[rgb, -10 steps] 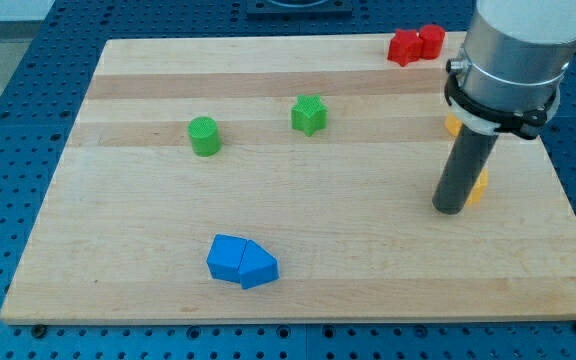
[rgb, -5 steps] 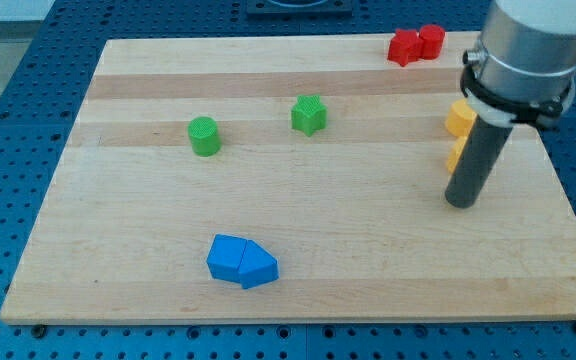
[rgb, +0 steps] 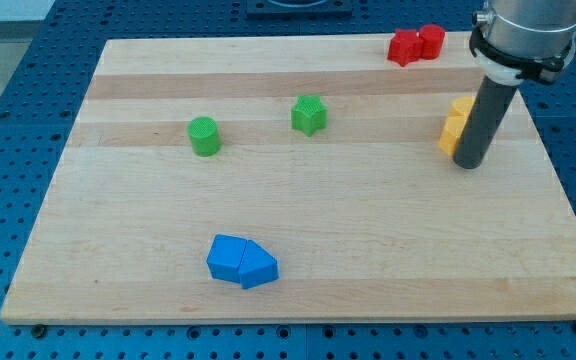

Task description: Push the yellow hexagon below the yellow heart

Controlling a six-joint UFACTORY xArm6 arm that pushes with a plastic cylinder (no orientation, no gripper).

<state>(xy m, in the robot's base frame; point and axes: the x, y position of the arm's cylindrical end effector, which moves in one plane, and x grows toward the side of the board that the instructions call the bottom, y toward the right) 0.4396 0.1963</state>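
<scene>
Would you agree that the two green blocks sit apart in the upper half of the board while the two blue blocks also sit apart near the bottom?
Not quite. In the camera view the green cylinder and the green star-like block do sit apart in the upper half, but the two blue blocks near the bottom are touching, pressed together side by side, not apart.

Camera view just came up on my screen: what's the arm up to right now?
My tip sits at the board's right side, against the right edge of two yellow blocks stacked top-to-bottom in the view; the rod hides part of them, so their shapes are unclear. The job is getting the yellow hexagon below the yellow heart. The green, red and blue blocks lie apart, untouched.
</scene>
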